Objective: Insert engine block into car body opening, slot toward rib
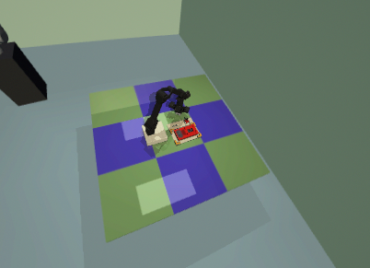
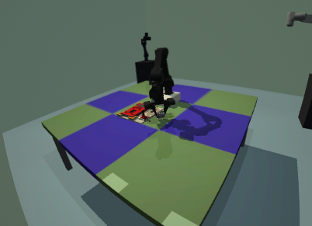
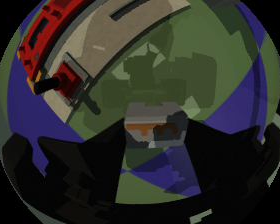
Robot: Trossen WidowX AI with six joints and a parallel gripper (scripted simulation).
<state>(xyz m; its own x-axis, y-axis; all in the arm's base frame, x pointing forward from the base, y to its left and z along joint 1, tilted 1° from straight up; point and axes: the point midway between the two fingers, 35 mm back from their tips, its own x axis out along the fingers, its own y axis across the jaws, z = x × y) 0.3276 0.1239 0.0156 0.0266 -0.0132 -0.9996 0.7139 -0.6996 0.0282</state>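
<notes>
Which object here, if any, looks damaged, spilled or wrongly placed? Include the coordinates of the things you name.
Nothing stands out: the grey block with orange marks [image 3: 153, 111] sits squarely between the end effector's fingers, and the red car body [image 1: 193, 134] [image 2: 131, 110] shows no visible damage.
</notes>
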